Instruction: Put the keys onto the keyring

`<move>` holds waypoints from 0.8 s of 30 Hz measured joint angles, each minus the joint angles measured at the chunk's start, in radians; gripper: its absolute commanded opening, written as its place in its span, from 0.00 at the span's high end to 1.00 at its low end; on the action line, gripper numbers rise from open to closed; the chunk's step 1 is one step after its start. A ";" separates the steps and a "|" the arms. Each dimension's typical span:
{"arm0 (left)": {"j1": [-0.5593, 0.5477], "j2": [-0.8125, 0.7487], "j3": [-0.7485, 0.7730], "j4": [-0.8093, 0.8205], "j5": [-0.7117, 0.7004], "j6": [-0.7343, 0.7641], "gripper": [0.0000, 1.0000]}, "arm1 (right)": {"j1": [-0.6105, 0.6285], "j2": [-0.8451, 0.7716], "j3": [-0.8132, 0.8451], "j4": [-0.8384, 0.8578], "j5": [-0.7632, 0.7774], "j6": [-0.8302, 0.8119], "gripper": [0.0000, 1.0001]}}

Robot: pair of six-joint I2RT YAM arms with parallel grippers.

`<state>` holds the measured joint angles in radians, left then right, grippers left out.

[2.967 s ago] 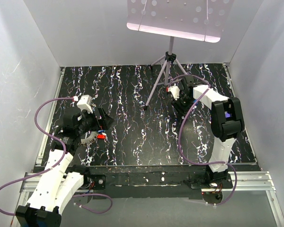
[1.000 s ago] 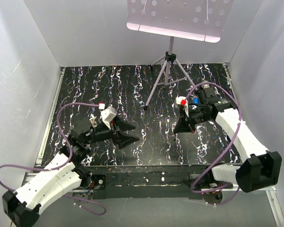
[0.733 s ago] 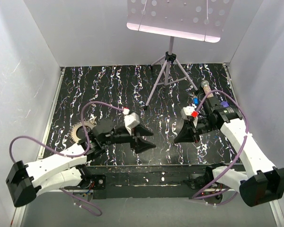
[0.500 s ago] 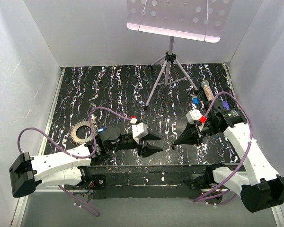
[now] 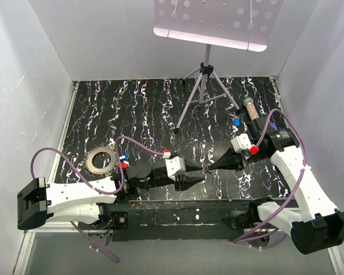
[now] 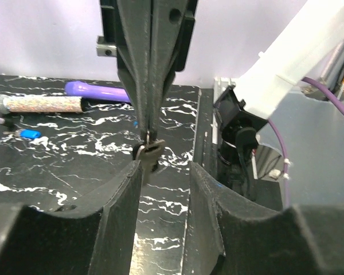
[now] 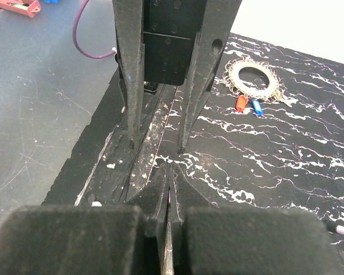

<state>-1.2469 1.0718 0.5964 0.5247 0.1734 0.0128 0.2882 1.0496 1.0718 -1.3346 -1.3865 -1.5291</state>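
My right gripper [image 5: 210, 168] is shut on a small grey key [image 6: 149, 152], which hangs from its tips in the left wrist view. My left gripper [image 5: 200, 175] meets it tip to tip near the table's front edge. Its jaws stand open, and the key sits just beyond the left fingertip [image 6: 133, 172], nothing between the pads. The keyring [image 5: 101, 160] lies flat at the left, a toothed circle with a red key [image 5: 124, 165] and a blue key [image 5: 124, 156] beside it. Another blue key [image 5: 237, 121] lies at the right.
A tripod stand [image 5: 199, 86] with a perforated plate stands at the back centre. A glittery stick [image 5: 251, 109] and a purple object [image 6: 100, 89] lie at the far right. The table's black front rail [image 5: 178, 212] runs just below both grippers.
The left arm swung right from the keyring to the table's front centre, its jaws narrowing. The right arm came forward and left with the key until the grippers met.
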 measured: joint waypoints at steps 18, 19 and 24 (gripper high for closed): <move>-0.001 0.045 -0.013 0.082 -0.061 0.030 0.82 | 0.000 0.045 0.000 -0.001 -0.030 -0.022 0.99; -0.001 0.045 -0.013 0.082 -0.062 0.030 0.82 | 0.000 0.045 0.000 -0.001 -0.031 -0.022 0.99; -0.001 0.046 -0.013 0.082 -0.063 0.029 0.82 | 0.000 0.045 0.000 -0.001 -0.031 -0.023 0.99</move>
<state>-1.2476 1.1179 0.5835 0.6071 0.1101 0.0422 0.2886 1.0946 1.0718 -1.3357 -1.4174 -1.5520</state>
